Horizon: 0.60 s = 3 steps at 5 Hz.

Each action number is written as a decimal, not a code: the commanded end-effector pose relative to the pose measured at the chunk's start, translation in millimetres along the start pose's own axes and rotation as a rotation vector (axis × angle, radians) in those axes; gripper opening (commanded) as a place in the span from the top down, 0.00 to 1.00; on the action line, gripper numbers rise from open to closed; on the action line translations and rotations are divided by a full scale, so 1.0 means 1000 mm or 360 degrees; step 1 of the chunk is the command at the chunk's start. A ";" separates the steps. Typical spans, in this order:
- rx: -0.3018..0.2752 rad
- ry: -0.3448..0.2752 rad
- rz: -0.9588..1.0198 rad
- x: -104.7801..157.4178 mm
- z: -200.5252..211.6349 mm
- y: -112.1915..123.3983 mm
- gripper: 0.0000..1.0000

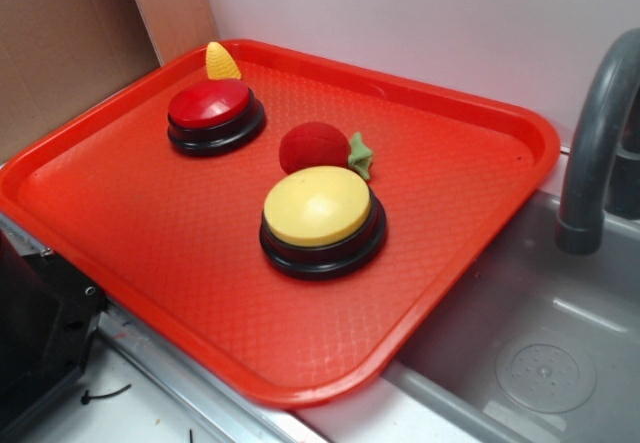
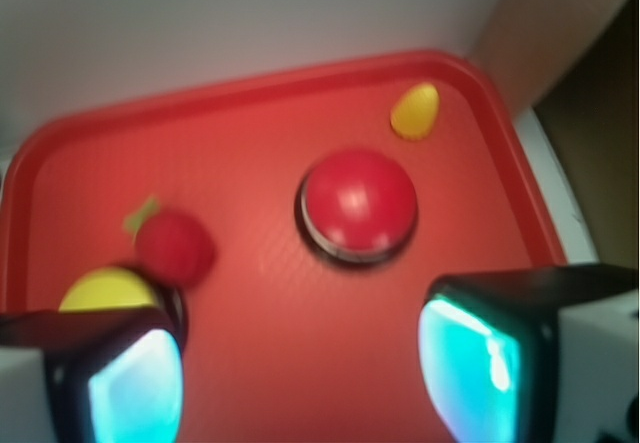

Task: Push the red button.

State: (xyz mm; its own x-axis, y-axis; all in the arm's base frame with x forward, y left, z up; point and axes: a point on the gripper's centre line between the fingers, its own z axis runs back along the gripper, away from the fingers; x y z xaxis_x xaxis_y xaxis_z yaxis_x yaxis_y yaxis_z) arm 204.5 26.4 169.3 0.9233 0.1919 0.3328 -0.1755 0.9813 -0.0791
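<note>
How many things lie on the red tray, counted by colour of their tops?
Red: 2, the red button and the fuzzy red ball with its green leaf.
Yellow: 2, the yellow button and the small yellow cone-shaped piece.
Total: 4 things on the tray.

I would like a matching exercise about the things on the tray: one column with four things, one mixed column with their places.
Things:
1. red button
2. yellow button
3. fuzzy red ball
4. small yellow cone

Places:
A. nearest the tray's front edge
B. between the two buttons
C. just behind the red button
D. near the tray's back left corner, in front of the cone

Pairs: 1-D, 2-A, 3-B, 4-C
</note>
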 end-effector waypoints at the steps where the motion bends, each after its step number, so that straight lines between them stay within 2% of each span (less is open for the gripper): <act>1: 0.0120 0.0055 0.0026 0.018 -0.058 0.024 0.00; 3: 0.0152 0.0134 0.0045 0.010 -0.093 0.042 0.00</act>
State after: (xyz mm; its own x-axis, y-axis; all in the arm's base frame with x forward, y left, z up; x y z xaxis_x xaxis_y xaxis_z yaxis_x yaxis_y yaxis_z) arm 234.5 63.6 73.1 0.9506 0.2227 0.2162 -0.2287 0.9735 0.0029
